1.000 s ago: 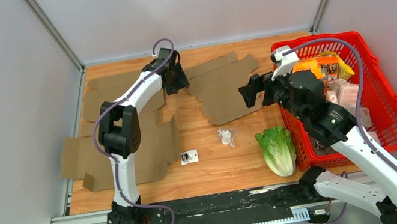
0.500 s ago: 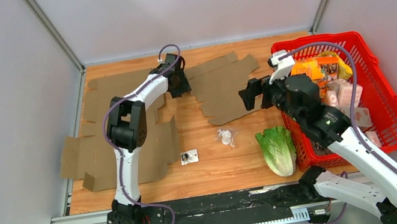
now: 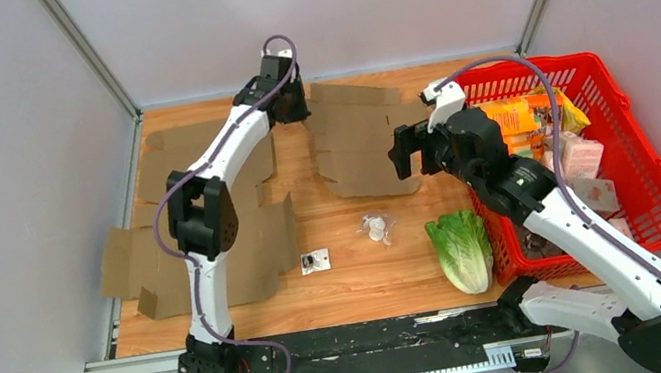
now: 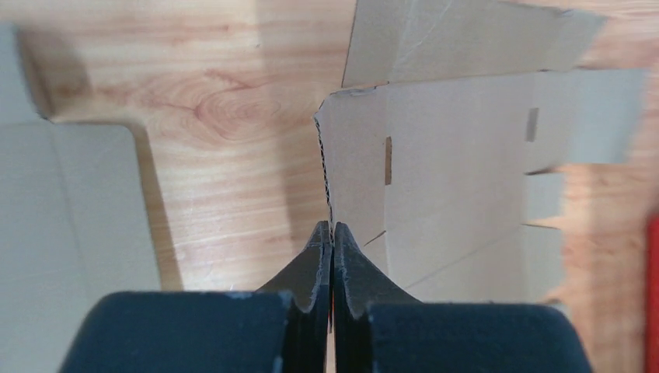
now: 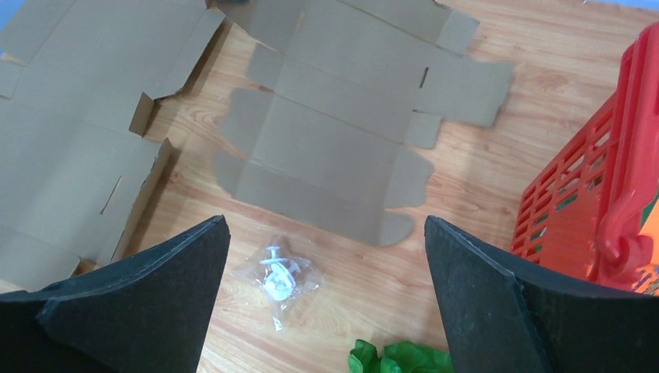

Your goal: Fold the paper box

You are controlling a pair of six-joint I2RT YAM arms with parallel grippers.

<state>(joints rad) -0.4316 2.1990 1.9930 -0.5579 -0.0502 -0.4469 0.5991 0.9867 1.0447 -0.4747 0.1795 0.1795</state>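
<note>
paper box [image 4: 466, 148] blurred at right, red basket [image 5: 591, 175] cut off

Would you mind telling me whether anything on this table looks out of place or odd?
Nothing looks damaged or spilled. Unrelated to box folding, a lettuce lies on the table beside the red basket, outside it, and a small clear bag sits loose near the flat cardboard blank whose edge the left gripper pinches.

Matt cardboard box [image 3: 362, 146] on smooth wooden table [image 3: 360, 268].
</note>
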